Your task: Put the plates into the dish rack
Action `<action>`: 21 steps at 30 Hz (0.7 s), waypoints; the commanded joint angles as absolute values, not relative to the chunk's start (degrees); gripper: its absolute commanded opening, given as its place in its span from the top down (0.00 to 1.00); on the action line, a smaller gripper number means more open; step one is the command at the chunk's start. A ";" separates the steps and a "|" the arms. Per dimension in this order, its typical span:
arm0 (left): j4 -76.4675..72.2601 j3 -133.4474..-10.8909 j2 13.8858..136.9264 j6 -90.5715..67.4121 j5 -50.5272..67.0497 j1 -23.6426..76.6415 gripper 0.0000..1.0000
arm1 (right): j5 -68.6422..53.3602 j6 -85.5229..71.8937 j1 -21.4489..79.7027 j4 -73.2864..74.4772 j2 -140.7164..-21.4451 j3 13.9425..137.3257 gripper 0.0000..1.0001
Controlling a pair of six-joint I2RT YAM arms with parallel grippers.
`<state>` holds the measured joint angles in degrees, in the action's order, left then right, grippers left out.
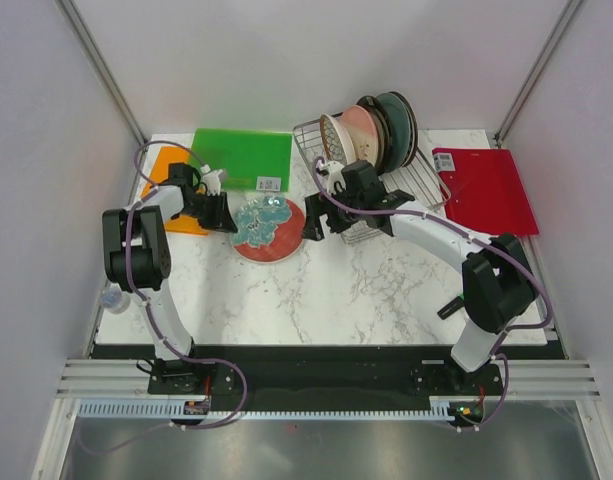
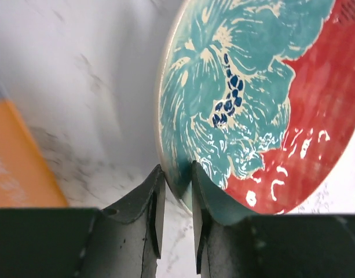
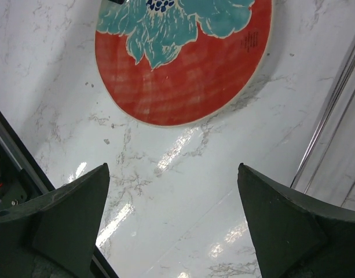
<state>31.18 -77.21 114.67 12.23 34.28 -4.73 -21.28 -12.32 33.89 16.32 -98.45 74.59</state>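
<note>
Just left of the middle of the top view, on the white marble table (image 1: pixel 386 290), we see a round red plate with teal flowers (image 1: pixel 269 230) lying face up, cream along its edge. Our left gripper (image 2: pixel 177 174) is pinched onto that plate's left rim, one finger on each side. Our right gripper (image 3: pixel 172 168) hangs spread wide over bare marble just right of the plate, holding nothing. Our left arm (image 1: pixel 136 250) folds sharply at the elbow, while our right arm (image 1: pixel 436 235) stretches diagonally from the lower right. Further up, right of centre, the silver wire dish rack (image 1: pixel 426 185) holds several other round plates (image 1: pixel 371 130) standing on edge.
</note>
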 commanded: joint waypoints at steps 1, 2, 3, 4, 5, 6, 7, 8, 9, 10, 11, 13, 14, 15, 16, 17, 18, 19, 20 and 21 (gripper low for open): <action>36.21 -70.76 109.52 21.97 39.20 -4.66 0.86 | -25.22 -12.66 33.93 13.18 -99.22 73.92 0.02; 36.65 -70.06 109.16 22.49 39.55 -4.92 0.88 | -25.57 -12.22 33.93 13.10 -99.49 73.74 0.02; 37.00 -68.66 108.64 23.54 40.33 -5.01 0.91 | -25.75 -12.22 33.93 13.10 -99.67 73.48 0.02; 37.26 -68.12 108.37 23.99 40.60 -5.53 0.97 | -25.93 -12.30 33.93 13.18 -99.93 73.22 0.02; 38.40 -67.77 108.11 24.60 40.95 -5.97 0.97 | -26.28 -12.13 33.93 13.18 -100.11 72.95 0.02; 38.93 -66.81 107.50 25.83 42.26 -6.50 0.97 | -27.24 -12.04 33.84 13.18 -100.19 72.51 0.02; 39.46 -66.45 107.14 26.62 43.23 -7.98 0.97 | -27.59 -11.87 33.92 13.18 -100.11 72.25 0.02; 40.51 -66.01 106.70 29.50 44.81 -9.04 0.98 | -28.29 -11.08 33.93 13.18 -100.19 71.99 0.02; 42.87 -65.74 106.44 31.53 48.83 -11.66 0.97 | -30.13 -10.47 33.93 13.27 -100.28 72.07 0.02; 44.02 -65.57 106.44 33.29 50.87 -12.99 0.97 | -31.71 -9.85 33.75 13.27 -100.89 72.16 0.02; 45.08 -65.39 106.44 37.05 52.72 -14.23 0.97 | -32.95 -9.32 33.75 13.36 -101.25 72.68 0.02; 47.54 -65.56 107.05 39.80 55.28 -16.69 0.97 | -35.50 -8.88 33.58 13.71 -102.99 73.73 0.02; 48.42 -65.74 107.31 42.60 55.72 -17.13 0.97 | -36.55 -8.70 33.49 13.62 -103.62 74.70 0.02; 50.60 -66.18 107.49 44.19 57.11 -17.66 0.97 | -37.69 -8.27 33.49 13.88 -105.19 75.32 0.02; 51.93 -66.36 107.58 45.95 58.17 -18.01 0.97 | -39.36 -8.44 33.57 14.06 -105.99 76.11 0.02; 53.77 -66.79 107.58 50.40 59.31 -18.19 0.97 | -40.24 -8.52 33.49 14.24 -106.78 77.59 0.02; 56.83 -67.14 107.58 52.54 61.50 -18.45 0.97 | -40.95 -8.70 33.49 14.50 -108.44 78.30 0.02; 58.95 -67.50 107.67 54.65 62.65 -18.54 0.97 | -42.09 -8.70 33.40 14.50 -109.07 79.09 0.02; 60.45 -68.46 107.75 57.71 64.58 -18.63 0.97 | -42.36 -8.88 33.57 14.50 -109.77 80.49 0.02; 62.38 -69.08 107.84 59.66 65.73 -18.81 0.97 | -42.45 -8.88 33.57 14.68 -110.99 81.20 0.02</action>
